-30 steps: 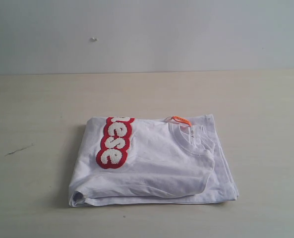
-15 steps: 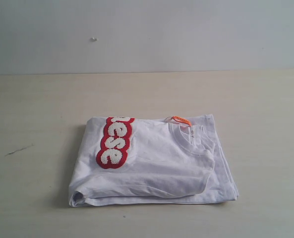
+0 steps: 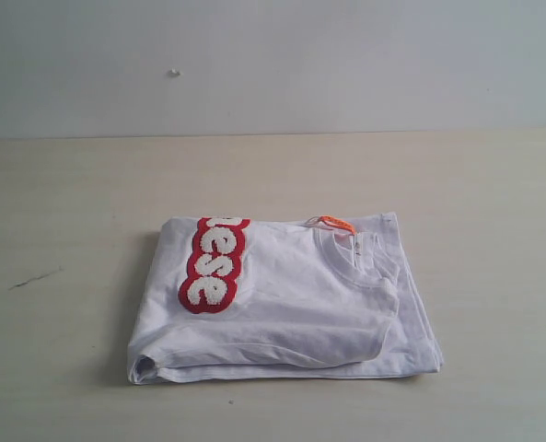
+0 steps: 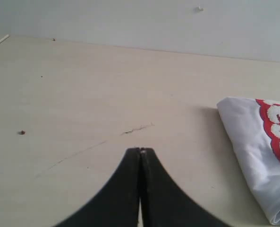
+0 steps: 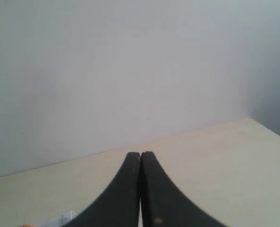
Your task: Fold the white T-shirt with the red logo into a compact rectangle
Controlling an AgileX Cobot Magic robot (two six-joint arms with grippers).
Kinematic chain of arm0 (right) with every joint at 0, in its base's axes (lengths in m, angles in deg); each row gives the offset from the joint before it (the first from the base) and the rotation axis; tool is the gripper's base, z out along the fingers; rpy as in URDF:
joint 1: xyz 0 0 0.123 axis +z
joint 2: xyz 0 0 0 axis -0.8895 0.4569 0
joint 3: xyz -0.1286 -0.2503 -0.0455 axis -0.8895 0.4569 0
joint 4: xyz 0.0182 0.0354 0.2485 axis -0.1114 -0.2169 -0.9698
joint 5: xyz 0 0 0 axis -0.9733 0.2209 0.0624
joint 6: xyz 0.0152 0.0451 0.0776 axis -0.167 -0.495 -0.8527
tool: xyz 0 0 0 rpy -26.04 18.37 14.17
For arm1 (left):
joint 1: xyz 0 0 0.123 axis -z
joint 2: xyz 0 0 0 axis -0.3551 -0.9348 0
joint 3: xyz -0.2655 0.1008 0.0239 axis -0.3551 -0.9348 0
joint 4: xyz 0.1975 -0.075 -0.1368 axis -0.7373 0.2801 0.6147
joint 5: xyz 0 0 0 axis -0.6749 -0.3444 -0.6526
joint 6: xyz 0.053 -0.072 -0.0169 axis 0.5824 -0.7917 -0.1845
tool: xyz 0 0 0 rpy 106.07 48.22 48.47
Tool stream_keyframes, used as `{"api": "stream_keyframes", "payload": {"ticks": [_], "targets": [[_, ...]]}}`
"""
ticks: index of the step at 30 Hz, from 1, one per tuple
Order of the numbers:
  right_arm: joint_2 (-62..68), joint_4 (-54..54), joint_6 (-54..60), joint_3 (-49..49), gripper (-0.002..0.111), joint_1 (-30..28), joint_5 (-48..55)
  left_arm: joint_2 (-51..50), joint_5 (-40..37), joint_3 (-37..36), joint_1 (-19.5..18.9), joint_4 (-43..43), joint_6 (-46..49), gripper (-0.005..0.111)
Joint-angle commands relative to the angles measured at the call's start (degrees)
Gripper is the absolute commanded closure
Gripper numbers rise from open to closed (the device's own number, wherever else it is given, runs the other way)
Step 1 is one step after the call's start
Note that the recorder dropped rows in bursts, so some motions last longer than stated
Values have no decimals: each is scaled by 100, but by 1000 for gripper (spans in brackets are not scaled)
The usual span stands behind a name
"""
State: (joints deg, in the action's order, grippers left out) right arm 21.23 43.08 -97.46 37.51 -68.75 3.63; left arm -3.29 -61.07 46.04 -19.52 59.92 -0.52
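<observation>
**We're looking at the white T-shirt (image 3: pixel 291 304) lying folded into a compact rectangle in the middle of the counter (image 3: pixel 70 203), with both pincers clear of it.**

We're seeing the red logo (image 3: pixel 213 264) running along the left part of the top layer. Only the fuzzy white letters "ese" are showing before it wraps over the far edge. The ribbed collar (image 3: pixel 360 267) is sitting to the right, and the orange neck tag (image 3: pixel 335 223) is poking out at the far edge. The left pincer (image 4: pixel 140 150) is pointing across bare counter with its two black fingers pressed together, gripping nothing; a thin dark scratch (image 4: pixel 137 128) is lying just beyond its tips. The right pincer (image 5: pixel 140 153) is likewise closed and empty, aiming toward the pale wall (image 5: pixel 130 71).
</observation>
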Motion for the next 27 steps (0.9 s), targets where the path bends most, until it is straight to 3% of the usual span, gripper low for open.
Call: {"api": "stream_keyframes", "payload": {"ticks": [1, 4, 8, 27], "targets": [[-29, -898, 929, 508, 108, -38, 17, 31, 43, -13, -18, -9, -39, 107], [-29, -2370, 2950, 984, 108, -38, 4, 31, 43, -13, -18, -9, -39, 107], [-130, -3080, 4175, 1148, 108, -38, -21, 31, 43, -13, -18, -9, -39, 107], [-425, -2868, 3612, 1641, 108, -519, -197, 31, 43, -13, -18, -9, -39, 107]]}}
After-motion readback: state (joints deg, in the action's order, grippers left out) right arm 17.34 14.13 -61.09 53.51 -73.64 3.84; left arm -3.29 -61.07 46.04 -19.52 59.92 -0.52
